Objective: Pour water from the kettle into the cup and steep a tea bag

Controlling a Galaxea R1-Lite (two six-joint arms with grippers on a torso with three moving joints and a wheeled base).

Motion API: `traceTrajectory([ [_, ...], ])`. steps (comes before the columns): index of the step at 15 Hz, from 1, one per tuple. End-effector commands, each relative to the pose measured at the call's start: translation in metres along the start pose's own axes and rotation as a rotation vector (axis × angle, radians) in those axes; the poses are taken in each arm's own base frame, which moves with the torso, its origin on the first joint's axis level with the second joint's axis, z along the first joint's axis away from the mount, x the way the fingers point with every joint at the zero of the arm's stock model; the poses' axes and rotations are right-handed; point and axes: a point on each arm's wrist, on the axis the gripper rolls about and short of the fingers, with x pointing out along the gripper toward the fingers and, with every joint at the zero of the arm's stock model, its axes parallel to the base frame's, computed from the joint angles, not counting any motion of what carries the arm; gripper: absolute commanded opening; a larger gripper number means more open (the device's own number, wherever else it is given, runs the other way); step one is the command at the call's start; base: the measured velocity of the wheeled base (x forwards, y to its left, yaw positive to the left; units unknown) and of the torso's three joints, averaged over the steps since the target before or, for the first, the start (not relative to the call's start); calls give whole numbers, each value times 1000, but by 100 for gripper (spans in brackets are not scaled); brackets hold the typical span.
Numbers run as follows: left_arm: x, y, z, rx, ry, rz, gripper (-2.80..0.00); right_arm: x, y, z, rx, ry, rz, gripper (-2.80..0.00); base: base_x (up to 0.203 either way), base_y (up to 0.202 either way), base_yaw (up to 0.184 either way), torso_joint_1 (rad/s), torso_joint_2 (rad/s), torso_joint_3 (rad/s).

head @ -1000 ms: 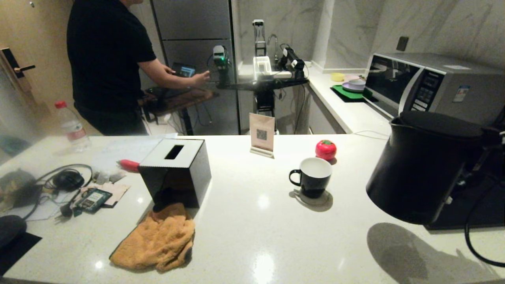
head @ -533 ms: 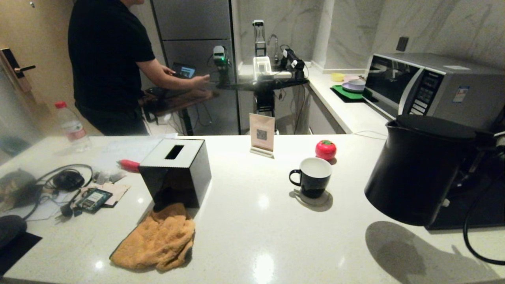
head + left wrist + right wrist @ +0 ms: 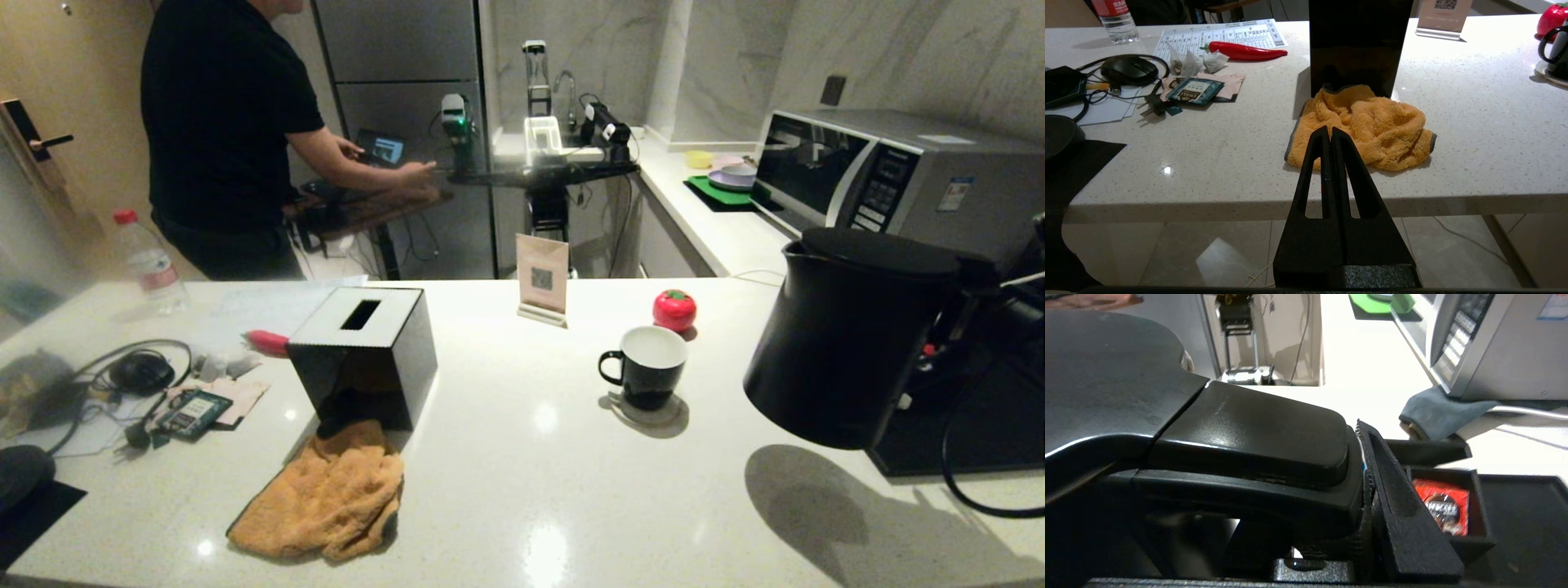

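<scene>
Head view shows the kettle (image 3: 845, 339) hanging above the counter (image 3: 522, 490), shifted leftward toward the cup (image 3: 649, 367) compared with a second ago, its shadow trailing along underneath. Right gripper (image 3: 1367, 486) grasps the kettle's handle, one finger (image 3: 1404, 522) pressed against it. Left gripper (image 3: 1331, 136) stays parked short of the counter edge, fingers clenched together on nothing, pointing at the orange cloth (image 3: 1367, 126). Farther back, the cup stands unmoved on its coaster, well apart from the kettle, with tea bags (image 3: 1192, 63) lying near the red chilli (image 3: 1245, 51).
</scene>
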Motion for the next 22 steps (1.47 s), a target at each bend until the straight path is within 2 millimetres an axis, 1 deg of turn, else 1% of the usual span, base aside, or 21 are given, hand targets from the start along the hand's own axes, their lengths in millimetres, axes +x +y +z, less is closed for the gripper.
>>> traceTrajectory([
  [1, 0, 0, 0, 0, 1, 0, -280, 7, -1, 2, -13, -5, 2, -280, 0, 0, 0, 0, 0, 0],
  [3, 0, 0, 0, 0, 1, 0, -280, 11, 2, 0, -50, 14, 16, -280, 0, 0, 0, 0, 0, 0],
  [4, 0, 0, 0, 0, 1, 0, -280, 15, 5, 4, -57, 2, 27, -280, 0, 0, 0, 0, 0, 0],
  [6, 0, 0, 0, 0, 1, 0, -280, 22, 9, 3, -101, 12, 48, -280, 0, 0, 0, 0, 0, 0],
  [9, 0, 0, 0, 0, 0, 0, -280, 31, 9, -1, -145, 35, 54, -280, 0, 0, 0, 0, 0, 0],
  [11, 0, 0, 0, 0, 1, 0, -280, 35, 9, -1, -171, 51, 56, -280, 0, 0, 0, 0, 0, 0],
  [19, 0, 0, 0, 0, 0, 0, -280, 49, 11, 12, -275, 72, 76, -280, 0, 0, 0, 0, 0, 0],
  [22, 0, 0, 0, 0, 1, 0, -280, 54, 16, 16, -322, 71, 94, -280, 0, 0, 0, 0, 0, 0],
])
